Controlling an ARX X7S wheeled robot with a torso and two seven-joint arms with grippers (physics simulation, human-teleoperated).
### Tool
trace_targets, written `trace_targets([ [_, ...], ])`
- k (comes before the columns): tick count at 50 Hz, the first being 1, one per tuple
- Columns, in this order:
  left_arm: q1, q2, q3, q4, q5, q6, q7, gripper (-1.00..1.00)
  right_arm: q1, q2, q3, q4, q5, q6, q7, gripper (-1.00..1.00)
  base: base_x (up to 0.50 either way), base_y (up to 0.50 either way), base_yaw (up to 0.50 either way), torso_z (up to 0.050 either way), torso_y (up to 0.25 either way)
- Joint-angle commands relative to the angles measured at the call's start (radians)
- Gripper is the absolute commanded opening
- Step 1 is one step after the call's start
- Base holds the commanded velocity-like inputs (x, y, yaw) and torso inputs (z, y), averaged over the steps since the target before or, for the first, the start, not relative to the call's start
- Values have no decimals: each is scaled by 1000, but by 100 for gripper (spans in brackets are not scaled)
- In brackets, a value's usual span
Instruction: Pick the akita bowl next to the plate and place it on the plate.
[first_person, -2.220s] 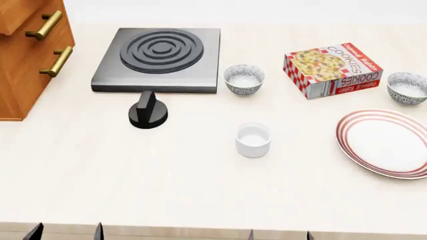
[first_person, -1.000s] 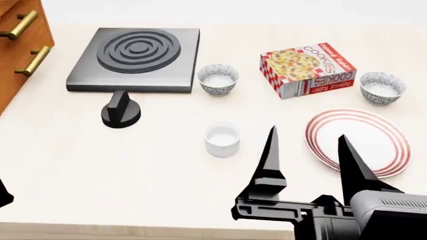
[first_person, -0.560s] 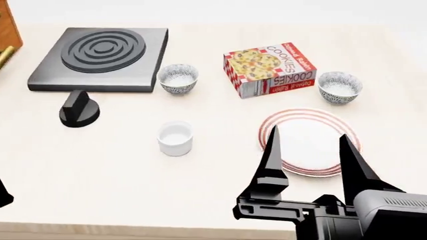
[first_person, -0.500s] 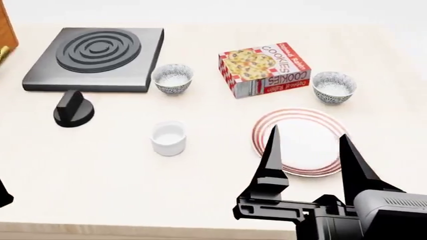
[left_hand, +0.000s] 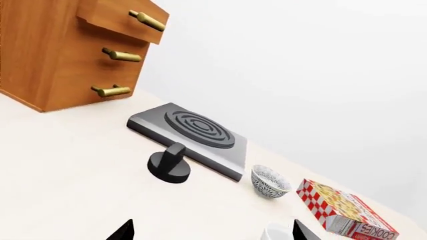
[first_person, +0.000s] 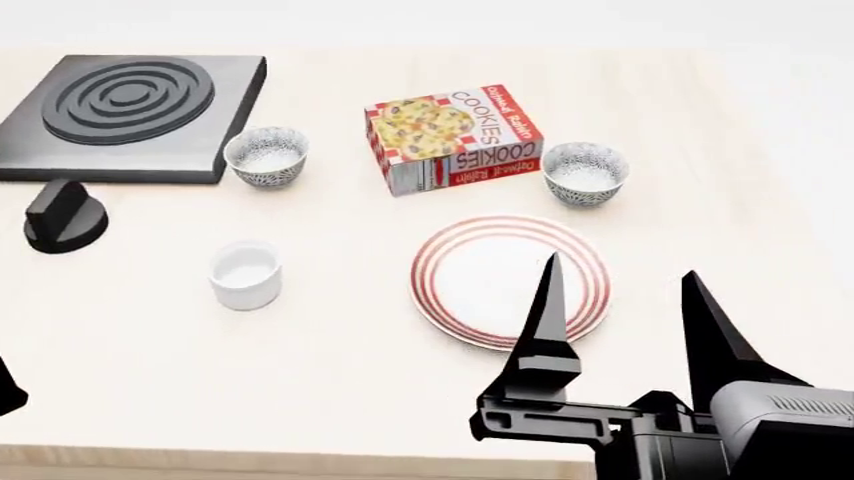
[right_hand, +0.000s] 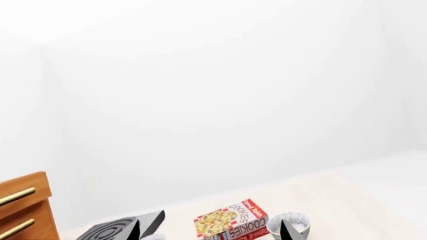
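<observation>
Speckled grey akita bowl (first_person: 585, 172) sits toward the table's far edge, just beyond the plate (first_person: 510, 282) and beside the cookie box (first_person: 453, 137). Our right gripper (first_person: 621, 305) is nearer: spread wide, holding nothing, with the bowl straight ahead past the plate.

Bright, even, diffuse simulator light; shadows faint and soft, no glare, everything sharp edge to edge.

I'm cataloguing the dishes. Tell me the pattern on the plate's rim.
Red concentric rings on white, circling the plate; the centre is plain white. Clearest in the head view.
</observation>
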Motion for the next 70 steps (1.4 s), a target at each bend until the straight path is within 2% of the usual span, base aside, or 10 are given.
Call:
trace_targets([
  [1,0,-5,0,3,-10,-7,-8,100,-3,13,-15,17,11,-18,6,100,0,-160,0,0,0],
  [21,2,-14,8,12,-20,-9,-22,100,0,32,-36,28,17,-34,25,100,0,-498,0,0,0],
  [34,2,-17,13,4,-23,0,-22,100,5,55,-71,28,-11,-25,32,100,15,-23,0,0,0],
  [70,10,-29,24,14,-40,3,-36,100,5,75,-87,26,0,-24,47,100,493,0,0,0,0],
])
